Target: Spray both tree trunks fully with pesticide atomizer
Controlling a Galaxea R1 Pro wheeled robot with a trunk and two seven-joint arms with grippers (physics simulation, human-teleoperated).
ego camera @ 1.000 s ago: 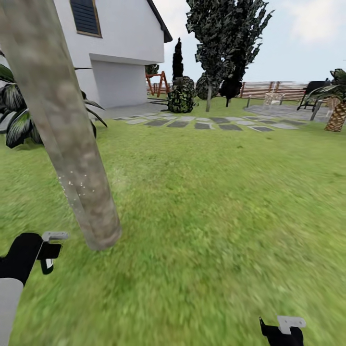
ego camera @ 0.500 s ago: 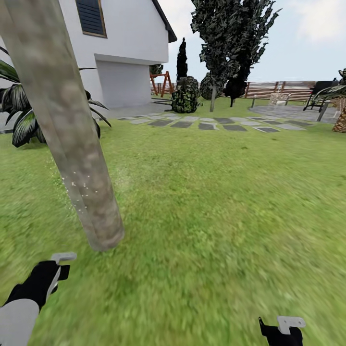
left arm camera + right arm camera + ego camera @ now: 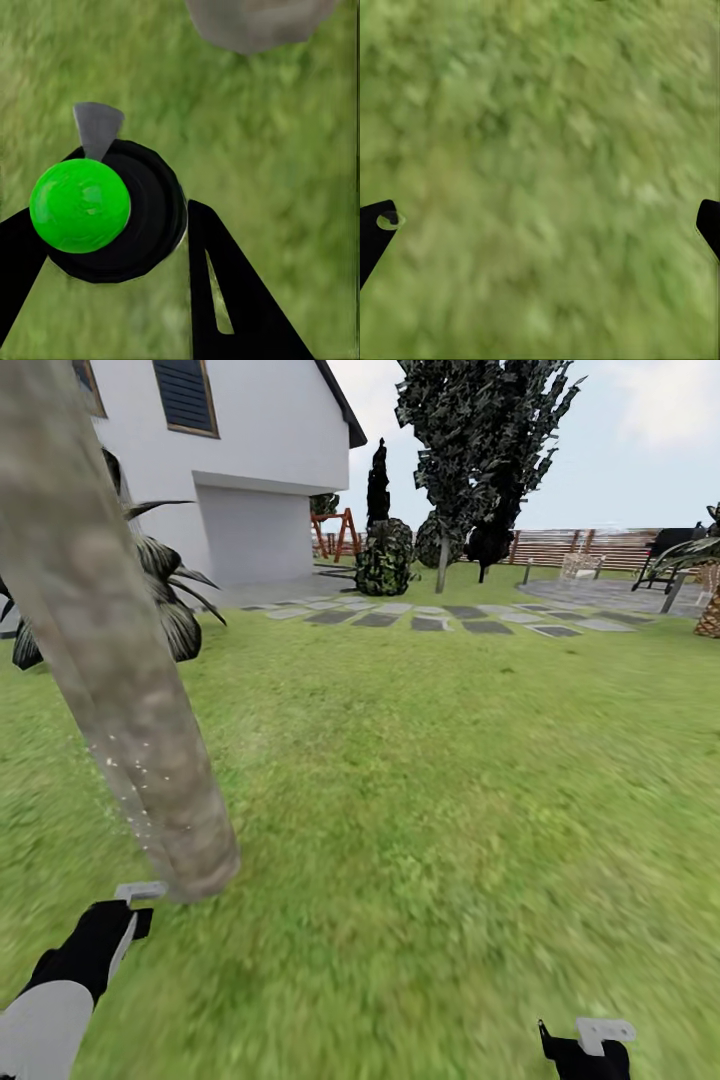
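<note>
Gripping the pesticide atomizer (image 3: 112,214), the left gripper (image 3: 112,247) sits low at the lower left of the head view, just beside the base of one tree trunk (image 3: 110,660).

Two grippers show: in the left wrist view the left one's two dark fingers (image 3: 225,292) close against the round black bottle, which bears one bright green ball and one grey tab, over grass; the right gripper (image 3: 540,225) hangs with its fingertips spread wide at the frame edges, nothing between them, above bare lawn (image 3: 450,810). One pale mottled trunk leans across the left of the head view, flecked with whitish pesticide (image 3: 125,780) specks low down. Behind it stands one striped-leaf plant (image 3: 165,600); farther back, upper frame, one white house (image 3: 260,470), a row of stepping stones (image 3: 440,618), dark conifers (image 3: 480,450) and a slatted fence (image 3: 580,547).
</note>
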